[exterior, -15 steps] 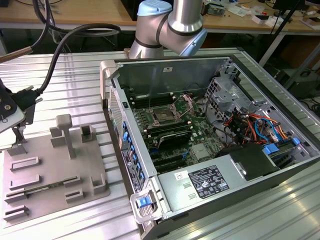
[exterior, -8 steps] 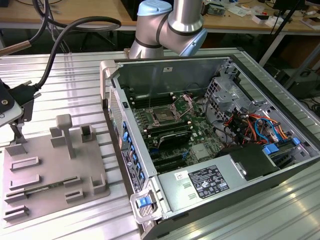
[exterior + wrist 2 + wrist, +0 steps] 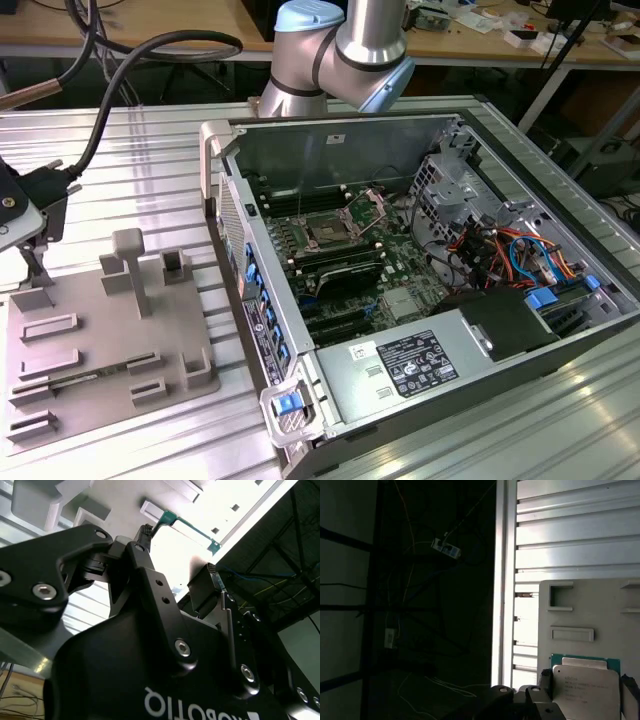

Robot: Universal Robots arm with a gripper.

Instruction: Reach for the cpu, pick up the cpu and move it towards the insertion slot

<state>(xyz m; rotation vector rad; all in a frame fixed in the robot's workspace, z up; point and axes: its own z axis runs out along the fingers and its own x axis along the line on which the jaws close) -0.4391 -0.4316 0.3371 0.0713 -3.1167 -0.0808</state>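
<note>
Right, closest in, the first wrist view has the gripper (image 3: 586, 677) with its two fingers (image 3: 545, 680) spread wide, one cpu (image 3: 582, 686) lying flat between them, silvery face up with a green rim. The jaws are parted and straddle the chip; I cannot tell whether a pad touches its edge. The second wrist view looks along the gripper (image 3: 179, 550) body instead: the same two fingers (image 3: 145, 535), glare between them, and just a green edge of the cpu (image 3: 169, 517) past the tips. Under the chip sits one grey fixture plate (image 3: 590, 610), with two raised rectangular frames just beyond the gripper. The exterior view adds the wider scene: the gripper (image 3: 35, 262) over that fixture plate (image 3: 100, 330), and well away from it one open computer case (image 3: 330, 140) holding the single insertion slot (image 3: 330, 232), dark centre, green board around it
</note>
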